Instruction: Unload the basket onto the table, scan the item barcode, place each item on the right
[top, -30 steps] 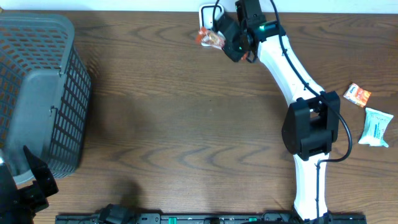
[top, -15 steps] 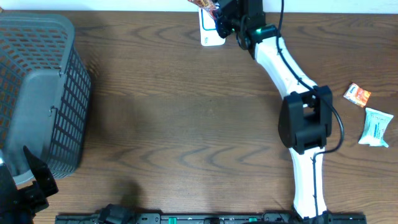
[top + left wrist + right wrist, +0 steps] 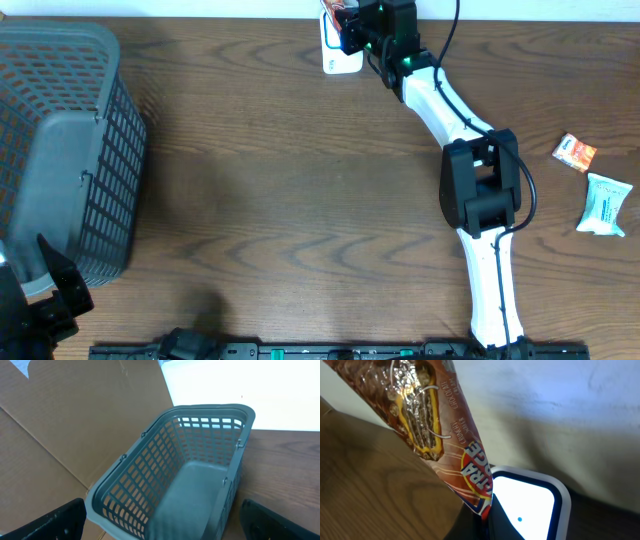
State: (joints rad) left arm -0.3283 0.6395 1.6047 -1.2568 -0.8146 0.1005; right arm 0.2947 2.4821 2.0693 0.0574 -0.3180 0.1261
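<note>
While pinching the packet point(image 3: 440, 430) in the right gripper point(image 3: 353, 24), pressed tight on it, seems to be in the scan step itself. Packet hanging tilted over the scanner point(image 3: 527, 505), lower tip across the edge of the bright white face; touching or just clear, cannot tell. No barcode visible on the side toward the wrist camera, only crinkled film, print and a logo. Probably calls next for turning or sliding the packet to present the code side squarely to the scanner face, by small wrist moves rather than a fresh reach. Worth keeping the grip firm: thin glossy film, likely to slip or crumple.

Tight at the far edge. Scanner sitting right at the rim of the table point(image 3: 300, 180), pale wall just behind, right arm stretched far out. Little room to push farther; plenty to pull back toward the middle over open wood. Basket point(image 3: 122, 170) well apart at the left edge, with the left gripper point(image 3: 160, 530) spread wide near it, holding nothing. Two more items well apart on the right, an orange pack point(image 3: 575, 152) and a white pouch point(image 3: 605, 203), both off any likely path back.
</note>
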